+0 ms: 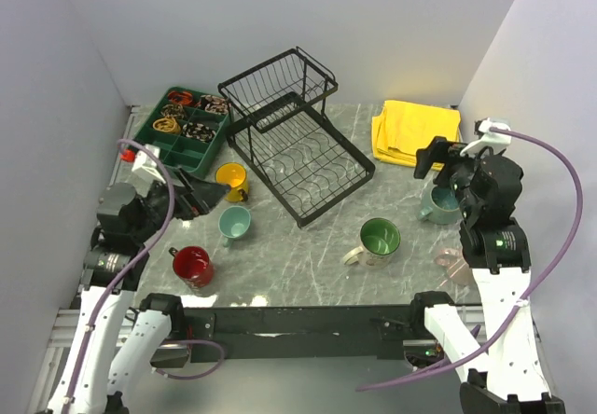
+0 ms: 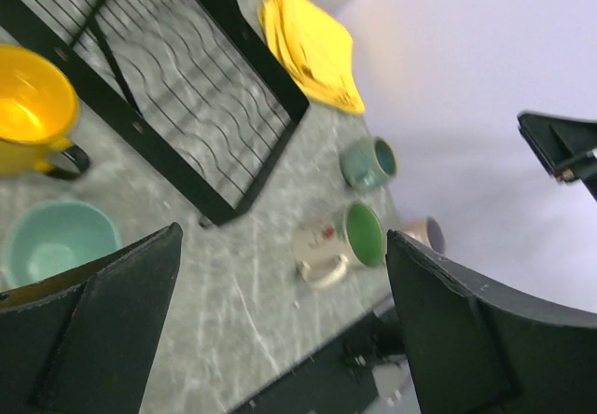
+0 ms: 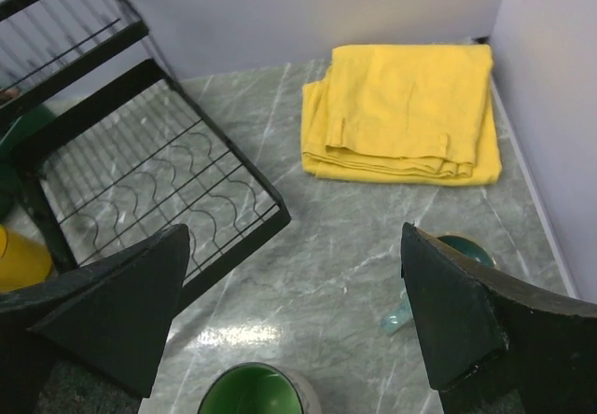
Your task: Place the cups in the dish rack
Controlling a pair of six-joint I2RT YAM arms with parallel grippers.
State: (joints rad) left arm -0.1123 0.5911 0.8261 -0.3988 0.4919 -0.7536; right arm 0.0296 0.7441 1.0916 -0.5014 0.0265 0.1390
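Plainly, both tools stood with jaws wide apart, holding nothing; the left gripper (image 2: pixel 283 237) hovered left of the dish rack (image 1: pixel 297 153), near the yellow mug (image 1: pixel 231 179), teal mug (image 1: pixel 234 222) and red mug (image 1: pixel 193 265); the right gripper (image 3: pixel 295 232) hovered right of the rack, above the grey-green mug (image 1: pixel 438 204); the cream mug (image 1: pixel 378 240) and pink mug (image 1: pixel 452 263) sat outside the rack, nearer the arms.

Plain pale walls (image 1: pixel 373 22) close in on three sides; the surface (image 1: pixel 308 265) is grey-green marble with white veins; soft light leaves faint glare on it.
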